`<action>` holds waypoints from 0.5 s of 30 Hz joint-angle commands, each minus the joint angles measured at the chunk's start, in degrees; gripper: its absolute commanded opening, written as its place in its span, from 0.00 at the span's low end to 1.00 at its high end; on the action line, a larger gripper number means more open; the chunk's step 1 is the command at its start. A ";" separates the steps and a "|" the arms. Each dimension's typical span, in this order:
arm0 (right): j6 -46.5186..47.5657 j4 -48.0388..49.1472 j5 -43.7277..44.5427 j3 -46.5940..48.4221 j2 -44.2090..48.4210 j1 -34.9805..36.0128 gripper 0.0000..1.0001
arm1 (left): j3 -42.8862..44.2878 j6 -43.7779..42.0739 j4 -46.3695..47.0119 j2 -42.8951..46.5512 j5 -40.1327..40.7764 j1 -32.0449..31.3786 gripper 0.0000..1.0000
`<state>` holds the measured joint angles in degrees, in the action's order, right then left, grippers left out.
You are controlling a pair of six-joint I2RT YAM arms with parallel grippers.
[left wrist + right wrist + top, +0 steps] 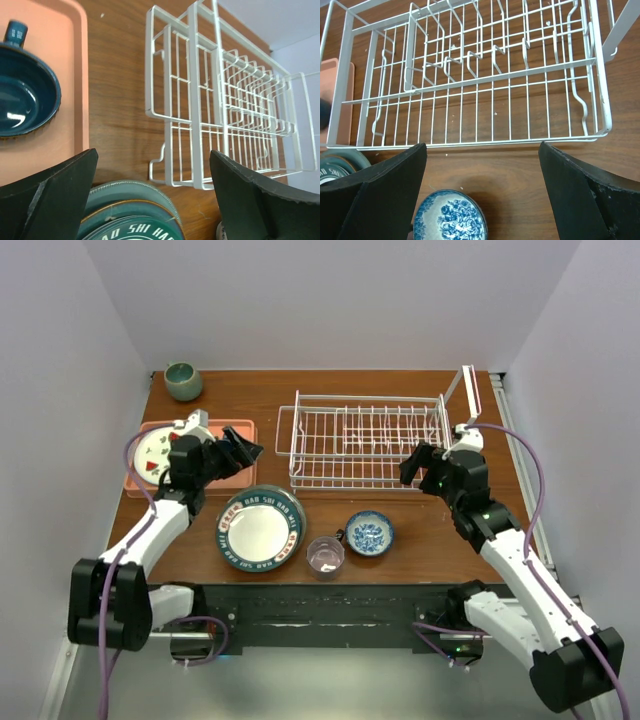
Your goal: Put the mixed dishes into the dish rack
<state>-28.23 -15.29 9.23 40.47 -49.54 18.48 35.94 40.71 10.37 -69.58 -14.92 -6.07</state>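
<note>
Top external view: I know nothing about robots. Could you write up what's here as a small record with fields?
Dish rack: white wire, nothing in it
Lettered plate: in front of the rack, towards the left
Glass mug: just right of that plate
Patterned bowl: right of the mug
Pink tray: left of the rack, holding a white plate with red marks
Grey-green cup: far left corner
Left gripper: open, holding nothing, above the tray's right side
Right gripper: open, holding nothing, by the rack's near right corner
</note>
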 commanded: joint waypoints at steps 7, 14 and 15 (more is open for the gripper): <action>0.81 -0.36 -2.46 2.60 -3.63 0.06 0.99 | 0.97 -2.39 -4.66 6.65 5.69 -0.09 1.00; -0.07 -2.98 -4.31 2.07 -4.34 0.06 0.99 | -0.17 -7.04 -7.54 8.76 -0.46 -0.09 1.00; -0.16 -3.95 -4.05 2.51 -4.60 0.06 0.99 | -0.43 -8.70 -7.99 9.46 -2.38 -0.17 1.00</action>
<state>-28.05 -16.21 6.35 40.91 -53.69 18.48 35.88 37.30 4.43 -63.07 -12.10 -6.07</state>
